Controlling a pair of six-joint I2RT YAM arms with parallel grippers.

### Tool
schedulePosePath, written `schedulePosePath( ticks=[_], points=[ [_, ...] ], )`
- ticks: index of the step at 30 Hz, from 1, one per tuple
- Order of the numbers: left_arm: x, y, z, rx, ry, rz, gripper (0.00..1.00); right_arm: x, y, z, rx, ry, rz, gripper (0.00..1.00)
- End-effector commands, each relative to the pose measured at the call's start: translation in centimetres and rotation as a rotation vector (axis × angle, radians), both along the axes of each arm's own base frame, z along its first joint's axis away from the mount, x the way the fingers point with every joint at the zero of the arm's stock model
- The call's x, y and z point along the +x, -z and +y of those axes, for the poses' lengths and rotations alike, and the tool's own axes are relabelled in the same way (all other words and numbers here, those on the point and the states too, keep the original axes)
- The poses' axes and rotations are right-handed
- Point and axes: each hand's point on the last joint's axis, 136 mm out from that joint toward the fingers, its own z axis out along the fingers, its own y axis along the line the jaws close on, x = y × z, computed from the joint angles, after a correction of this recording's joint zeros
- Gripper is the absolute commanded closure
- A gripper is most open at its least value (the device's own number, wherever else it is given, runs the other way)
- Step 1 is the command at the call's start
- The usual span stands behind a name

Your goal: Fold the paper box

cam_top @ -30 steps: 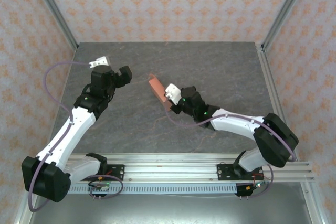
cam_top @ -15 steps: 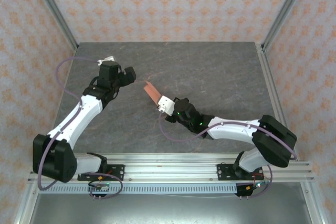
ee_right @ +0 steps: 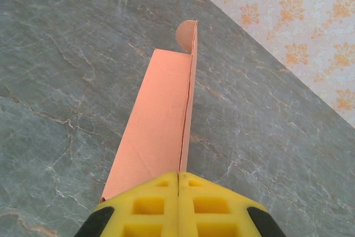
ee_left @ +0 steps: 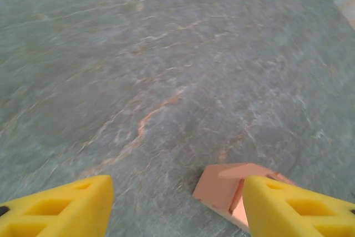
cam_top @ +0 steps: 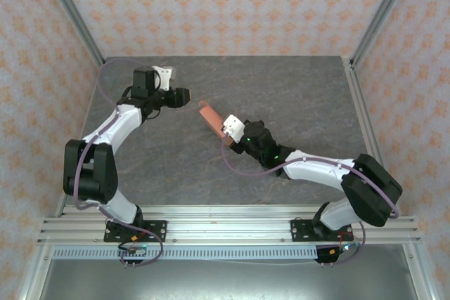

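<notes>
item: box (cam_top: 209,117), salmon card, part-folded, at mid table (cam_top: 302,96). right gripper (ee_right: 178,192): jaws pinched tight on its near edge. handling, judged: light, thin, creases easily; take flat panels close to fold lines, not the tab (ee_right: 187,29). left gripper (ee_left: 176,201): jaws apart, empty, box corner just beside one finger.

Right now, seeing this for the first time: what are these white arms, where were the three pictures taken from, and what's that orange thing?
These are two robot arms mounted on a metal rail along a grey table. One picture looks down from above and behind them; the other two come from a camera on each wrist, hence the yellow fingers. The right gripper is shut on the paper box, a partly folded salmon-orange card. The left gripper is open, pointing toward it, holding nothing.
</notes>
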Motion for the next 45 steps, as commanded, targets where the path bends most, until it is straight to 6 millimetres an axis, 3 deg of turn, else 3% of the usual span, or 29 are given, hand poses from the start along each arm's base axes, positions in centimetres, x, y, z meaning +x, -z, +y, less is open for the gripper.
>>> schedulePosePath(
  ticks=[1,8,15,22,25,32,34,38,42,45],
  points=[
    [-0.2,-1.8,-2.7,0.034,0.267,-0.108,0.35,-0.3,-1.0,0.5,0.037,-0.024,0.012,1.00],
    [-2.4,1.2,-5.1,0.069,0.495,-0.038,0.38,-0.1,-0.7,0.4,0.031,-0.014,0.010,1.00],
    [-1.7,1.5,-5.4,0.119,0.510,-0.050,0.38,0.0,-0.8,0.5,0.035,-0.016,0.012,1.00],
    [-2.0,3.2,-5.5,0.209,0.558,-0.008,0.43,-0.1,-0.7,0.4,0.043,-0.013,0.017,1.00],
    [-1.4,3.3,-5.5,0.209,0.550,-0.006,0.51,0.0,-0.7,0.5,0.039,-0.014,0.016,1.00],
    [-0.4,3.5,-5.9,0.193,0.536,0.002,0.57,-0.1,-0.3,0.4,0.031,-0.013,0.023,1.00],
    [-0.3,3.5,-6.2,0.187,0.543,0.002,0.58,0.0,-0.1,0.5,0.027,-0.013,0.027,1.00],
    [-0.5,2.8,-6.9,0.161,0.557,0.001,0.76,0.0,0.0,0.6,0.023,-0.014,0.031,1.00],
    [-0.8,2.1,-7.3,0.137,0.567,0.007,0.77,0.2,0.2,0.6,0.017,-0.008,0.031,1.00],
    [-1.3,2.4,-7.7,0.129,0.577,0.030,0.84,0.3,0.3,0.5,0.013,-0.005,0.029,1.00]
  ],
)
